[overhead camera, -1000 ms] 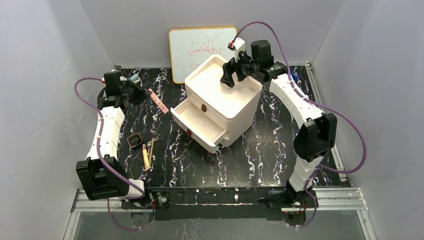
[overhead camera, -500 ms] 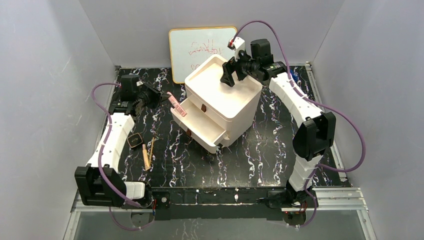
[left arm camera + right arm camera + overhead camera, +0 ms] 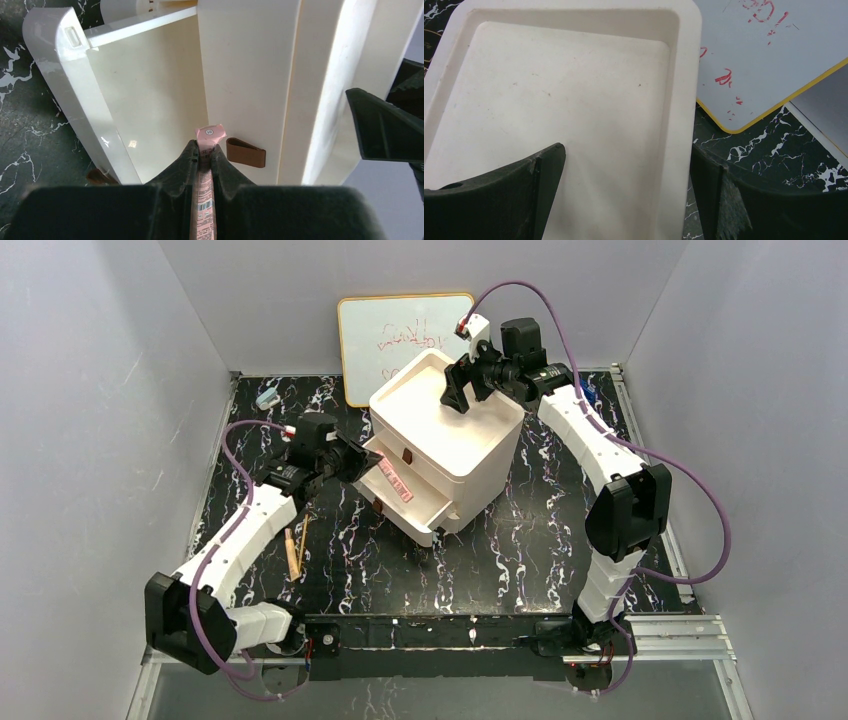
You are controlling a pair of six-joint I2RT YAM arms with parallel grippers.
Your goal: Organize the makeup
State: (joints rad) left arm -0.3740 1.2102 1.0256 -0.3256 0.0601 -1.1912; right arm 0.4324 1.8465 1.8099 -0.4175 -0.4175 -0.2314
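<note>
My left gripper is shut on the pink flat palette, held edge-on over the open lower drawer of the white drawer unit. In the left wrist view the palette sits between the closed fingers of that gripper, its tip pointing into the drawer beside a brown pull tab. A tan wooden-handled brush and a thin stick lie on the table to the left. My right gripper hangs open above the unit's top tray, and nothing is between its fingers.
A whiteboard with red scribbles leans on the back wall behind the unit. A small pale-blue object lies at the back left of the black marbled table. Grey walls close in both sides.
The left arm has swung right and forward, carrying the pink palette from the table's back left to over the open drawer. The right arm has stayed still.
</note>
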